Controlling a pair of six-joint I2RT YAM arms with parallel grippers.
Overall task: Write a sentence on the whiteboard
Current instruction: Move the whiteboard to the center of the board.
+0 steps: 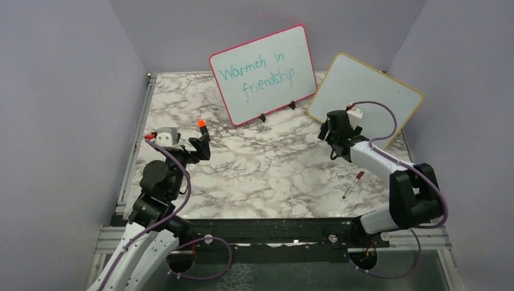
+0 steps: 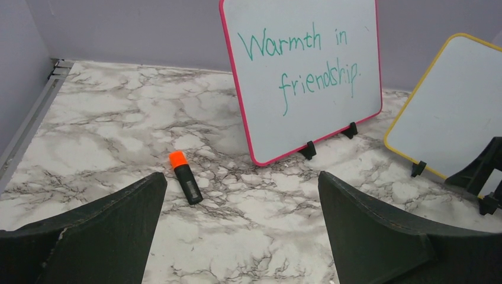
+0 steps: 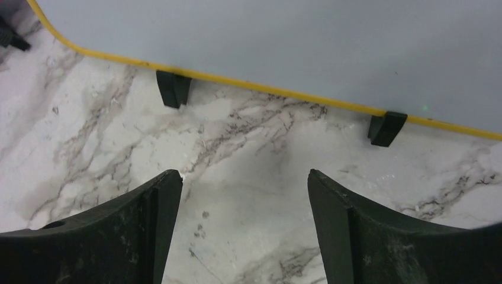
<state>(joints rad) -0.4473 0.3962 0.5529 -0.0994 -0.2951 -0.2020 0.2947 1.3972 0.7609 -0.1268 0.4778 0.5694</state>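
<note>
A: Where is the whiteboard (image 3: 296, 41) standing?

B: Just ahead of the right pincer (image 3: 241, 177), its lower edge running crosswise; it is showing blank; the right arm is sitting nearer.

A: And the pincers?

B: Both are gaping, gripping nothing; the left pincer (image 2: 241, 177) is facing an orange-capped marker (image 2: 185, 177) lying on the table (image 2: 89, 118).

Marble table (image 1: 273, 176) holds the whiteboard (image 1: 376, 91), pink-framed board (image 1: 263, 73), orange-capped marker (image 2: 188, 184) and pen (image 1: 353, 185).

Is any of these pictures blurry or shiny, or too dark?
Top external view: soft, even light, faint shadows; the teal writing on the pink-framed board reads clearly. Left wrist view: sharp, the orange-capped marker crisp, no glare. Right wrist view: close, the whiteboard looks dull grey with no shine, and a soft shadow lies on the marble table below it.
</note>
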